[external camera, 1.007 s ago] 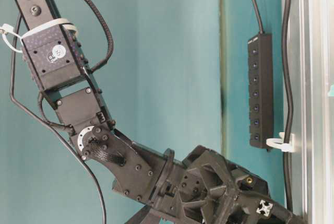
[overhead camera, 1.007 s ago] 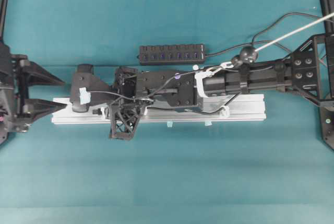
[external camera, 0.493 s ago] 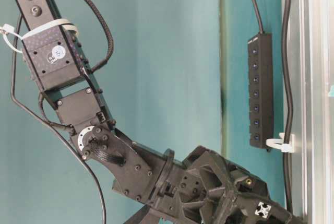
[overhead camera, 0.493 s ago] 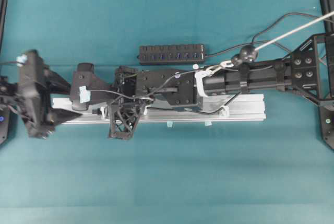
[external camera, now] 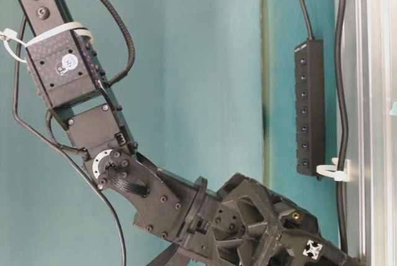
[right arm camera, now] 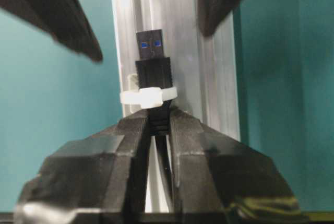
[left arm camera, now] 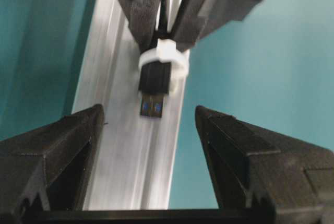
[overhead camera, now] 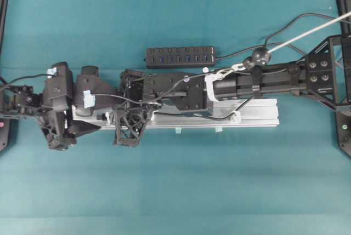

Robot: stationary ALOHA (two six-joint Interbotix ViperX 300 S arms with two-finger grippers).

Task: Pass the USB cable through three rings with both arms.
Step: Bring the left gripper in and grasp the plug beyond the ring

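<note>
In the right wrist view my right gripper is shut on the black USB cable just behind its plug. The plug pokes through a whitish ring on the silver rail. In the left wrist view the plug and ring lie just ahead of my open left gripper, its fingers either side of the plug without touching it. From overhead, the right gripper and left gripper meet at the rail's left end. Another ring holds the cable farther right.
A black multi-port hub lies behind the rail, with its cord running off to the right. The table-level view shows the hub, a ring and the cable along the rail. Teal cloth covers the table.
My left arm has swung in from the left edge to the rail's left end, and its open fingers now flank the plug. The right arm and cable have not moved.
</note>
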